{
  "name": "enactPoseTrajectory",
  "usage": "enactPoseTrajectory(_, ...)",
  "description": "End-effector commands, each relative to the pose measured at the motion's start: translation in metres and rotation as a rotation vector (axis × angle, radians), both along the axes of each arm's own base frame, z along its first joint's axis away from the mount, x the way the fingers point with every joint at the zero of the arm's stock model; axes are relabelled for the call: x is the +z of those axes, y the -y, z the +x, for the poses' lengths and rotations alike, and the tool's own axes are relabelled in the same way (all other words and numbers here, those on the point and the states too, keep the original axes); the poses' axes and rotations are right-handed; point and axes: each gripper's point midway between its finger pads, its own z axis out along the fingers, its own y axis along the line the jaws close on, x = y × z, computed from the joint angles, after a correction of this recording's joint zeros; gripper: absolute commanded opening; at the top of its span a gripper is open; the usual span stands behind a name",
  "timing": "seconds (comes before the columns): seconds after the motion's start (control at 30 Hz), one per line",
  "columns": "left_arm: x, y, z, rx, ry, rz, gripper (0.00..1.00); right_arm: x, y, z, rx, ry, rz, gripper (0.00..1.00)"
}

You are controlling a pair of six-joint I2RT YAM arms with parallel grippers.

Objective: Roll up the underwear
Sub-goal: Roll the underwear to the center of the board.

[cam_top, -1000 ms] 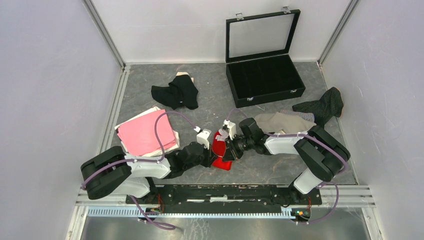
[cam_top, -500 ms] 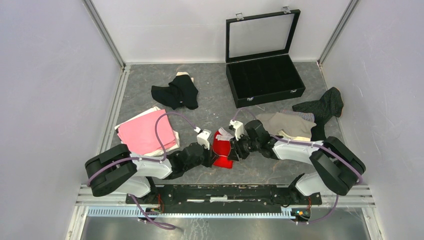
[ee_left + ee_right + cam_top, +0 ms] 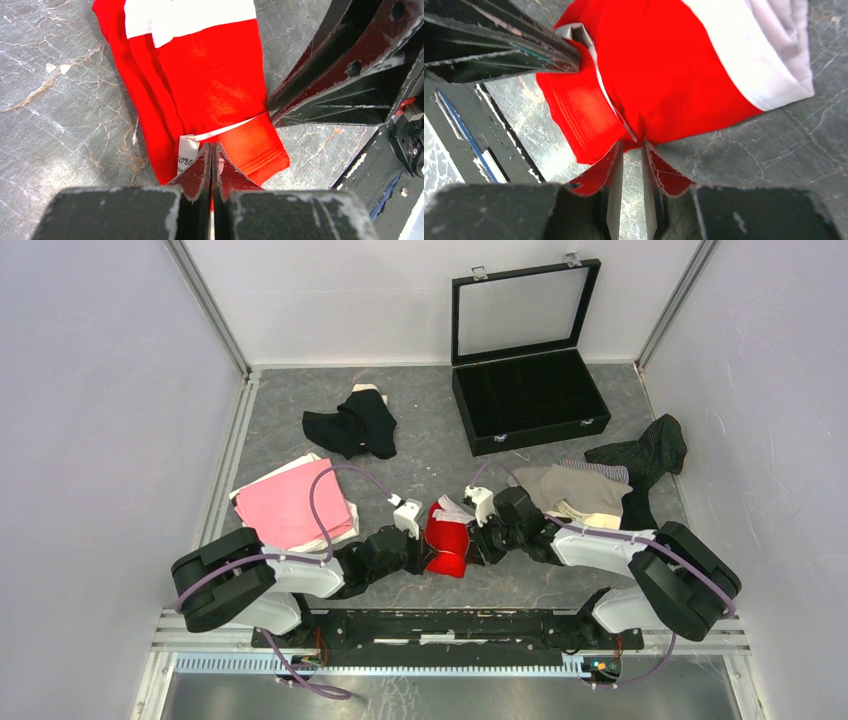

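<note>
The pink underwear (image 3: 295, 508) is lying at the left, well apart. The left gripper (image 3: 211, 147) is pressing its closed fingers onto the red underwear (image 3: 210, 80) at the hem by the label, probably anchoring it; I cannot tell whether cloth is pinched. The garment is lying between both grippers. The right gripper (image 3: 631, 145) is meeting the opposite folded edge, fingers slightly parted, holding nothing. The far side is lying open; the beige underwear (image 3: 575, 485) is crowding the right arm.

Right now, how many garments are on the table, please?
At least 6: red garment at front centre, pink at left, black at back, beige, light striped and dark patterned at right; others may lie hidden.
</note>
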Motion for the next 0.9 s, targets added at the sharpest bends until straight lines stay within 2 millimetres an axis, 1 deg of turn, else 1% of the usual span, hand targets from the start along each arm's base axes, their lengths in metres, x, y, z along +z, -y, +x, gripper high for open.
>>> enactPoseTrajectory(0.0,-0.034,-0.025,-0.009,0.03,-0.055,0.112,0.02,-0.018,0.012,-0.016,0.012,-0.011,-0.073,0.26)
enactPoseTrajectory(0.07,-0.034,-0.025,-0.01,0.027,-0.058,0.113,0.02,-0.02,0.013,-0.017,0.013,-0.004,-0.091,0.27)
enactPoseTrajectory(0.13,-0.035,-0.024,-0.01,0.024,-0.061,0.113,0.02,-0.016,0.013,-0.014,0.006,0.021,-0.09,0.3)
enactPoseTrajectory(0.23,-0.036,-0.023,-0.012,0.012,-0.066,0.117,0.02,0.006,0.014,0.003,-0.029,0.133,-0.08,0.34)
enactPoseTrajectory(0.3,-0.037,-0.024,-0.012,0.013,-0.067,0.118,0.02,0.025,0.016,0.017,-0.054,0.238,-0.068,0.37)
enactPoseTrajectory(0.37,-0.037,-0.024,-0.012,0.015,-0.069,0.118,0.02,0.045,0.018,0.027,-0.059,0.354,-0.038,0.42)
enactPoseTrajectory(0.4,-0.038,-0.024,-0.012,0.015,-0.071,0.119,0.02,0.053,0.019,0.029,-0.053,0.41,-0.021,0.46)
enactPoseTrajectory(0.47,-0.038,-0.024,-0.012,0.017,-0.072,0.121,0.02,0.063,0.02,0.032,-0.064,0.501,-0.006,0.64)
enactPoseTrajectory(0.53,-0.039,-0.024,-0.012,0.015,-0.075,0.123,0.02,0.075,0.015,0.027,-0.031,0.601,0.008,0.71)
enactPoseTrajectory(0.67,-0.039,-0.024,-0.012,0.017,-0.076,0.123,0.02,0.09,-0.007,0.002,0.114,0.822,0.02,0.74)
enactPoseTrajectory(0.77,-0.039,-0.024,-0.012,0.015,-0.076,0.125,0.02,0.092,-0.019,-0.015,0.215,0.911,0.016,0.74)
enactPoseTrajectory(0.8,-0.039,-0.024,-0.012,0.014,-0.076,0.126,0.02,0.092,-0.022,-0.018,0.242,0.943,0.004,0.74)
enactPoseTrajectory(0.87,-0.039,-0.023,-0.013,0.006,-0.077,0.126,0.02,0.087,-0.029,-0.025,0.31,0.986,-0.02,0.74)
